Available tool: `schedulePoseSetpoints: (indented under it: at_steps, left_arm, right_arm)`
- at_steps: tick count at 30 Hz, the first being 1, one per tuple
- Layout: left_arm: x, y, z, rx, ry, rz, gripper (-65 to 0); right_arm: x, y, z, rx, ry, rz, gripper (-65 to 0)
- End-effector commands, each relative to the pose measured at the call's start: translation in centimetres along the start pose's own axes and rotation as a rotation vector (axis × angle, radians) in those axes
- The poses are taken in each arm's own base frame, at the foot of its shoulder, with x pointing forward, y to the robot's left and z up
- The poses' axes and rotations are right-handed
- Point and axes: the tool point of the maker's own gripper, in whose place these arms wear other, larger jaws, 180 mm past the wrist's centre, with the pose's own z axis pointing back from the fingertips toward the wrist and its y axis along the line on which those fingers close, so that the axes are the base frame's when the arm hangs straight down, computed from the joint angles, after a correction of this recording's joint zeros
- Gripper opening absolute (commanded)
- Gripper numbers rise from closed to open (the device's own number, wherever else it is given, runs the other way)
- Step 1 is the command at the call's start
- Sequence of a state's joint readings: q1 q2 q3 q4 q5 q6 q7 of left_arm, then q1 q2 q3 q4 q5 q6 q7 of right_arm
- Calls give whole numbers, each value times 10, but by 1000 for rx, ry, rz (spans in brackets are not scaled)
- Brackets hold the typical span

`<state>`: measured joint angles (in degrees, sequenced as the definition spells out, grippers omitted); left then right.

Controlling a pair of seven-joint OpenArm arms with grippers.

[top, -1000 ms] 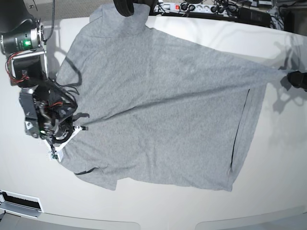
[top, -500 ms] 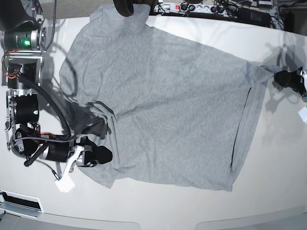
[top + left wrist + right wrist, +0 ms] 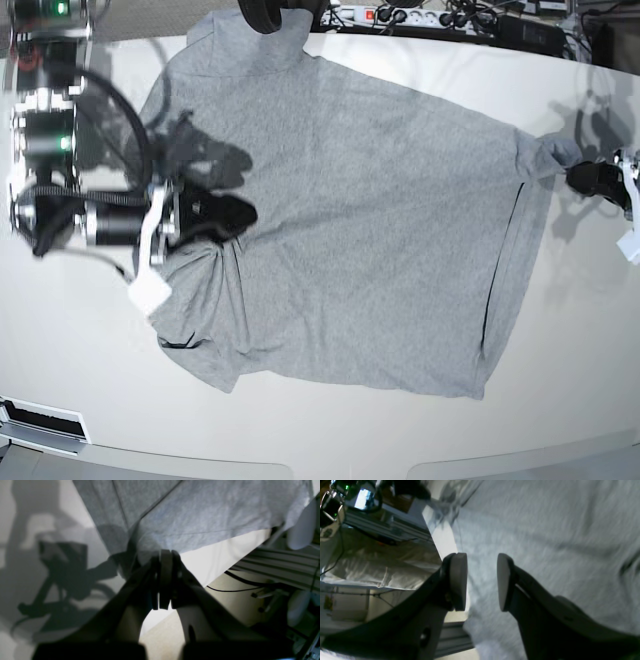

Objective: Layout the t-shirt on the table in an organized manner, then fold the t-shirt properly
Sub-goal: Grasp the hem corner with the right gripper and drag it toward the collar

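Observation:
The grey t-shirt (image 3: 350,220) lies spread on the white table (image 3: 330,430), plain side up, with wrinkles bunched at its left edge. In the base view my right gripper (image 3: 243,212) hovers over that wrinkled left part. The right wrist view shows it open (image 3: 481,580), with only the t-shirt (image 3: 557,530) under its bare pads (image 3: 458,580). At the far right, my left gripper (image 3: 575,176) is shut on the shirt's corner, which is drawn out into a point. In the left wrist view the fingertips (image 3: 163,555) pinch the cloth (image 3: 200,512) near the table's edge (image 3: 220,552).
A power strip with cables (image 3: 400,15) and a dark round object (image 3: 265,12) sit at the table's back edge, where the shirt reaches. Beyond the table's edge the left wrist view shows a metal frame (image 3: 275,565) and floor cables.
My right gripper has opened, let go of the shirt's left edge and swung up over the cloth, leaving wrinkles. My left gripper shifted slightly inward, still holding the corner.

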<state>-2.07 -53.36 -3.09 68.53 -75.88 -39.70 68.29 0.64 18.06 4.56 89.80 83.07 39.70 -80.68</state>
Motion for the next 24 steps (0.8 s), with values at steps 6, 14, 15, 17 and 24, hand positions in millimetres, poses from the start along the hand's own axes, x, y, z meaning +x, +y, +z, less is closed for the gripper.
schedulePoseSetpoints:
  at_steps: [6,14,15,17,24]
  left_arm:
    - [15,4,16,21,-39,-22,-650]
    - [17,2,16,6,-54,-16,-650]
    - [18,1,16,3,-58,-15,-650]
    - [18,1,16,2,-60,-14,-650]
    - [18,1,16,2,-57,-14,-650]
  right_arm:
    - [-54,10,37,-81,-49,-118,-424]
    - [-140,12,83,-259,-128,-411,-423]
    - [-149,8,88,-310,-138,-437,-423]
    - [-166,-4,96,-431,-143,-471,-423]
    - [-198,-33,97,-598,-179,-549,-256]
